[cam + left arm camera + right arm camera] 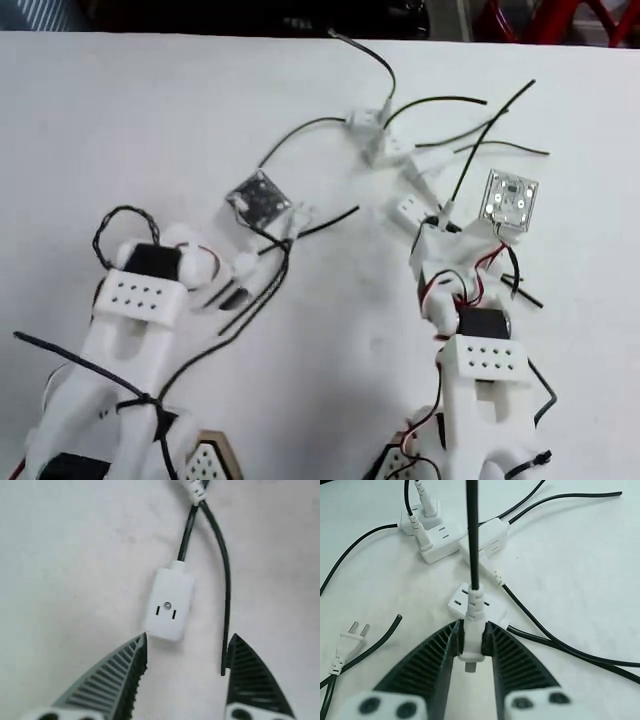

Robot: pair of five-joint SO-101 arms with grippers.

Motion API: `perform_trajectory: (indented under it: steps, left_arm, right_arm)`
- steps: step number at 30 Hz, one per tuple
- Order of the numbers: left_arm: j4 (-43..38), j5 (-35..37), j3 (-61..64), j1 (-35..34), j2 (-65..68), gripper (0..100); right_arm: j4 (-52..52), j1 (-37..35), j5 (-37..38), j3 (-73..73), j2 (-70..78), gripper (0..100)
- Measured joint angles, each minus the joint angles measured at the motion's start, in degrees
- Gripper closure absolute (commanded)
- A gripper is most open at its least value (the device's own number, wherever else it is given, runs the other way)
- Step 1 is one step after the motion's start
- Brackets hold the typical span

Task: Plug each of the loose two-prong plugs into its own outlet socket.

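My right gripper [472, 635] is shut on a white two-prong plug [471, 622] whose black cord runs straight away from it. The plug hangs just above a white outlet socket [462, 600] lying on the table. In the high view this gripper [438, 222] is beside that socket [408, 208]. Another loose plug [349, 636] lies flat off to one side. My left gripper [187, 641] is open, its fingertips [140, 647] just short of a small white socket [169, 607] with a black cord; in the high view it [228, 290] is at centre left.
Two more white sockets [436, 542] with plugs in them and a third socket [490, 536] sit farther back among crossing black cords [440, 100]. Two square camera modules [258, 197] [510, 197] sit on my arms above the white table [120, 120]. The left half has free room.
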Motion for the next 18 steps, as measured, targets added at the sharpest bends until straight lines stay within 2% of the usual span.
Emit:
perform_trajectory:
  steps: [5,9,13,18]
  left_arm:
    - [-0.97,0.00,0.44,2.11,1.76,74]
    - [-3.69,0.00,-1.41,1.85,10.64,75]
    - [-3.43,-1.58,-9.76,-0.18,24.35,75]
    - [1.76,-3.43,-26.29,-5.71,42.64,75]
  right_arm:
    - [0.00,0.00,0.00,0.00,0.00,98.1]
    - [0.00,0.00,0.00,0.00,0.00,98.1]
    - [0.00,0.00,0.00,0.18,0.00,98.1]
    - [0.00,0.00,0.00,0.18,0.00,98.1]
